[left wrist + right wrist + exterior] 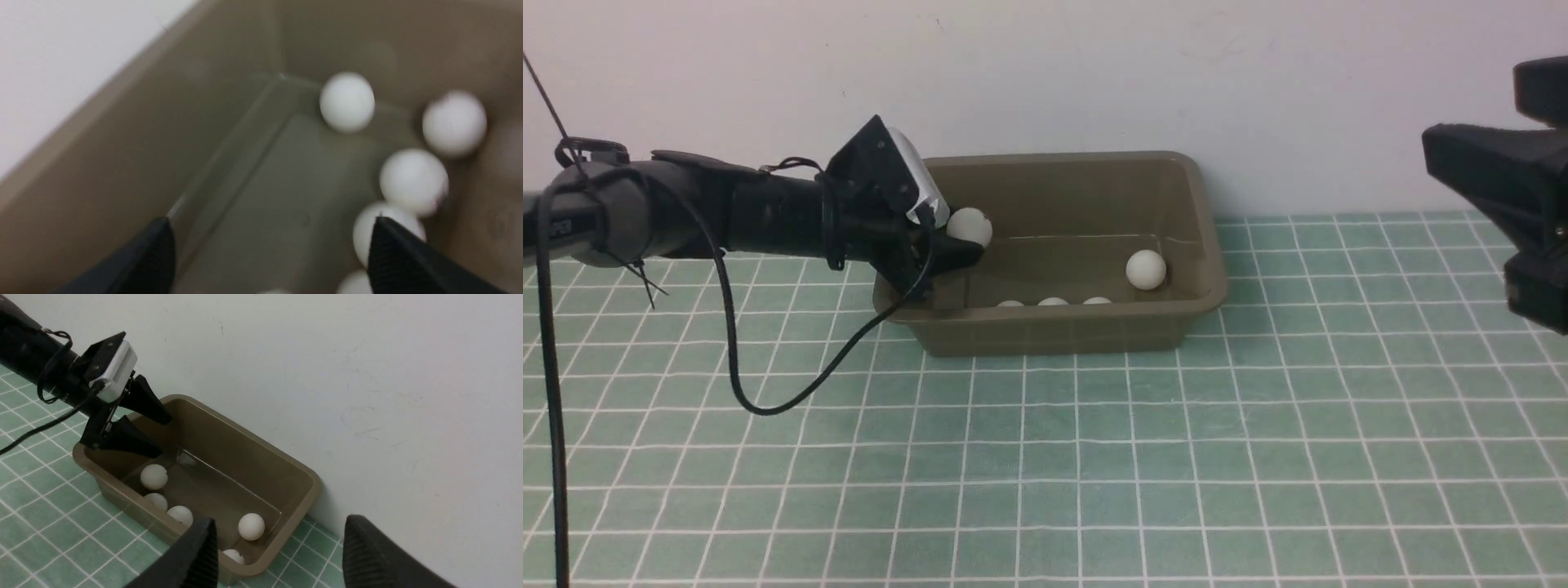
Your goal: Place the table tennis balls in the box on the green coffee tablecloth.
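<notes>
The box point(1086, 327) is standing on the green coffee tablecloth point(1094, 457), close to the wall point(1094, 73). In the front view one ball point(969, 226) is appearing right at the left gripper point(960, 245), above the box's left end; another point(1146, 269) is lying inside, and only three tops point(1053, 302) are peeking over the near rim. The right wrist view is showing five balls point(251, 526) inside the box, and the left gripper's jaws spread apart, gripping nothing. The right gripper point(278, 555) is hanging beside the box, also spread and empty.
</notes>
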`<state>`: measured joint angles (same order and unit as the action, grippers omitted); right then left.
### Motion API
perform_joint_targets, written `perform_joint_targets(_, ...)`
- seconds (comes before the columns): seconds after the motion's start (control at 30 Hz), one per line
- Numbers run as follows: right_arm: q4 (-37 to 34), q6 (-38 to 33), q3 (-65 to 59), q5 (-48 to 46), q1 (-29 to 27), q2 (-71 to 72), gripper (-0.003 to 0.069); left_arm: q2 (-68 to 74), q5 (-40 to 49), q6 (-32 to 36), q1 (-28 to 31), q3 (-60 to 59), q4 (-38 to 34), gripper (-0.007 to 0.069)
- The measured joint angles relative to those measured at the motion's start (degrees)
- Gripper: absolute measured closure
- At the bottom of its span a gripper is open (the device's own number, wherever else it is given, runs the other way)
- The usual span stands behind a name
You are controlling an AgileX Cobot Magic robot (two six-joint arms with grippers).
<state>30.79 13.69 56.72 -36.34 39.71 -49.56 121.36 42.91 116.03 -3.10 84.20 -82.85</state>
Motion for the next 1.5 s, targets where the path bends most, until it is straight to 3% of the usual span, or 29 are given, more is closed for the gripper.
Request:
perform_joint_targets(0.07, 1.9, 0.0, 0.0, 0.9, 0.0, 0.2, 0.0274, -1.9, -1.7, -4.2, -0.3, -0.1, -1.1, 0.0032)
perform_joint_targets(0.13, 4.2, 0.1, 0.0, 1.8, 0.0, 1.4, 0.0274, -5.8, -5.0, -7.2, -0.4, -0.1, 0.2, 0.0019)
perform_joint_targets(0.33, 7.1, 1.1, 0.0, 2.5, 0.0, 10.5, 0.0274, -18.2, -16.7, -16.3, -0.4, -0.1, 6.2, 0.0067)
perform_joint_targets(0.5, 7.3, 1.7, 0.1, -1.8, 0.0, 21.4, 0.0274, -27.5, -20.3, -25.8, -0.4, -0.1, 10.8, 0.0106)
perform_joint_targets(0.7, 1.6, 1.3, 0.1, -10.8, 0.0, 29.5, 0.0274, -35.2, -17.9, -41.5, -0.4, -0.1, 26.1, 0.0125)
perform_joint_targets(0.97, -7.5, -5.0, 0.4, -21.4, -0.1, 36.6, 0.0274, -39.5, -13.6, -60.6, -0.4, -0.1, 46.1, 0.0125)
perform_joint_targets(1.17, -10.0, -7.4, -2.8, -30.0, -1.9, 42.0, 0.0274, -41.4, -8.7, -69.9, -0.4, -0.1, 53.4, 0.0125)
perform_joint_targets(1.5, -14.4, -7.3, -19.0, -22.9, -4.3, 50.9, 0.0274, -42.0, -5.4, -73.6, -0.4, -0.2, 55.4, 0.0125)
